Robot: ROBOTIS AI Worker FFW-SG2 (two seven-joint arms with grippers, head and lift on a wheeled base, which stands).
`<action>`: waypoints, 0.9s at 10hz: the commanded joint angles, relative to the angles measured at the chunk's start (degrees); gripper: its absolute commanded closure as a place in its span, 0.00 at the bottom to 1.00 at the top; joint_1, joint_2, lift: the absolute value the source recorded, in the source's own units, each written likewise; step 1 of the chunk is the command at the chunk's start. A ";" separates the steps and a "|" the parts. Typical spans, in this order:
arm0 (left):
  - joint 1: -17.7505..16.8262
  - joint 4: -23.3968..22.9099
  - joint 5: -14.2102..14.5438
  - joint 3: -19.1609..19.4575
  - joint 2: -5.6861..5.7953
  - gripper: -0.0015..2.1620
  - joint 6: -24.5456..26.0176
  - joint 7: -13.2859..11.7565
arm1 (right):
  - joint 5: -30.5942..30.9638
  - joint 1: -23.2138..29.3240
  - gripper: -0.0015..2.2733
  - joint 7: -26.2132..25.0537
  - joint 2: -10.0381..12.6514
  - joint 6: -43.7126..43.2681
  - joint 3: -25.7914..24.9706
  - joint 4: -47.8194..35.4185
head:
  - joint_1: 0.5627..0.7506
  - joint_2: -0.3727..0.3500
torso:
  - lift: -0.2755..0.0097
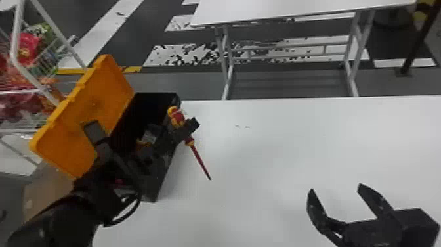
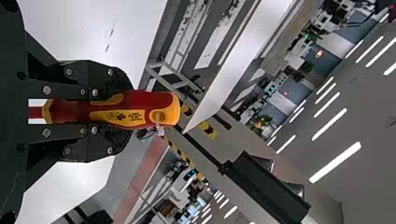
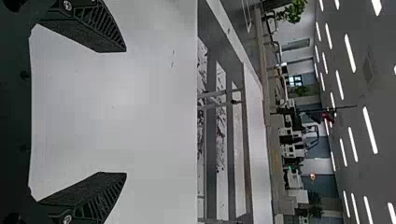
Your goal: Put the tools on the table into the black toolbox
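My left gripper (image 1: 184, 129) is shut on the handle of a red and yellow screwdriver (image 1: 199, 160), above the right side of the black toolbox (image 1: 157, 101). The shaft slants down toward the white table (image 1: 279, 138). From the left wrist view, both fingers of the left gripper (image 2: 105, 111) press on the screwdriver's handle (image 2: 140, 109). Inside the toolbox, partly behind the left arm, lies something grey and yellow. My right gripper (image 1: 334, 190) is open over the table's near right part; in the right wrist view the right gripper (image 3: 123, 112) holds nothing.
The toolbox's orange lid (image 1: 95, 108) stands open on its left side. A wire rack (image 1: 32, 75) with colourful packages is at the far left. Beyond the table's back edge stands another white table (image 1: 279, 8).
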 commanded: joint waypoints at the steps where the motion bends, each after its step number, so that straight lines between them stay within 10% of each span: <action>1: -0.03 -0.73 -0.13 3.45 -0.17 0.99 -0.13 0.17 | -1.33 0.33 0.03 0.02 0.09 -2.45 -2.60 1.20 | 0.70 0.88 | 0.70; 5: -3.11 -0.91 -4.87 10.65 -0.43 0.99 -2.59 1.57 | -3.80 1.38 0.03 1.60 0.26 -6.49 -8.23 3.66 | 0.70 0.92 | 0.70; 9: -4.43 2.08 -14.37 12.32 -0.61 0.99 -16.83 2.01 | -6.26 1.21 0.04 3.27 0.26 -8.77 -10.43 5.33 | 0.70 0.99 | 0.70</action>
